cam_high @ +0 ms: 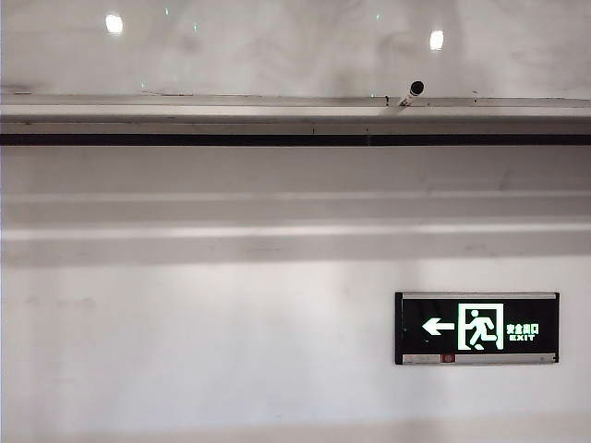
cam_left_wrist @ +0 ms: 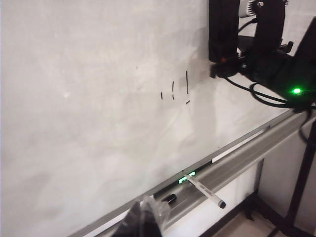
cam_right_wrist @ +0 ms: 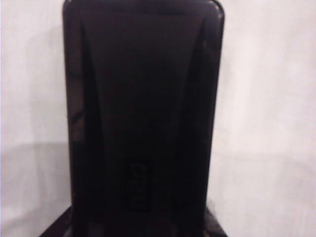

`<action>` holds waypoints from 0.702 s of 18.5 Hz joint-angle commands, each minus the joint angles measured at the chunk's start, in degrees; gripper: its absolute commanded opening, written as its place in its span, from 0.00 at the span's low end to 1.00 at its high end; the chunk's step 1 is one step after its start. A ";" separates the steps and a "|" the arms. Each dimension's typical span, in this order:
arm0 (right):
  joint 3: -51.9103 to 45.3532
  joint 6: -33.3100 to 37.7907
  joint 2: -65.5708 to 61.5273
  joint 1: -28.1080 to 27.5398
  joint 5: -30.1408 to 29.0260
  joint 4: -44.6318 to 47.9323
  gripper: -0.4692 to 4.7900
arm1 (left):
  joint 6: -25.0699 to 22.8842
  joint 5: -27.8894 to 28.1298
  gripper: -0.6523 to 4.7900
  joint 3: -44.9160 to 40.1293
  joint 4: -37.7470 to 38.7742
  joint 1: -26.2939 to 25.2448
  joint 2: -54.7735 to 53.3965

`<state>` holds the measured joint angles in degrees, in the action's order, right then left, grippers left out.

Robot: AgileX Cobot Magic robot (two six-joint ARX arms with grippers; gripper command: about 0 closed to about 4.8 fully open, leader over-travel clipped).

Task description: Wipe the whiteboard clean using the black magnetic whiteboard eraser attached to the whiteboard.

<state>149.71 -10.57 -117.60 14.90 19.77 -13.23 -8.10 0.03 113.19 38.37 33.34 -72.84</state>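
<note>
Nearest, the left gripper (cam_left_wrist: 145,219) hangs low by the silver metal tray rail (cam_left_wrist: 247,158), jaws pressed together on nothing. Farther right, the right gripper (cam_right_wrist: 138,232) pinches the small black magnetic whiteboard eraser (cam_right_wrist: 143,113) at the face of the glossy white whiteboard (cam_left_wrist: 89,98) — probably a light, rigid block, best held by its long sides. Only the left wrist view shows the short black strokes (cam_left_wrist: 186,83) beside it — the exterior view shows neither arm.

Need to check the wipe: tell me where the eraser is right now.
The eraser fills the right wrist view, flat against the whiteboard, in the right gripper. In the left wrist view it sits upper right, beside the pen marks, above the tray.
</note>
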 commanded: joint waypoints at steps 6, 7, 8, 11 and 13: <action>-0.28 -0.46 -3.39 2.80 -16.09 -20.76 0.09 | 0.00 -0.28 0.11 0.13 -1.38 0.07 0.26; -0.28 -0.63 -4.00 3.65 -16.15 -21.53 0.09 | 0.00 -0.28 0.11 0.13 -1.60 0.07 0.26; -0.28 -1.07 -4.98 4.52 -16.76 -22.18 0.09 | 0.00 -0.28 0.11 0.13 -1.86 0.07 0.26; -0.28 -2.14 -7.45 7.98 -19.47 -21.92 0.09 | 0.00 -0.28 0.11 0.13 -2.05 0.07 0.26; -0.33 -3.26 -9.49 10.86 -20.17 -20.90 0.09 | 0.02 -0.28 0.11 0.13 -2.05 0.07 0.26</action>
<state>150.34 -13.17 -123.98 24.80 3.49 -34.70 -8.08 0.01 113.19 37.08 33.34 -72.84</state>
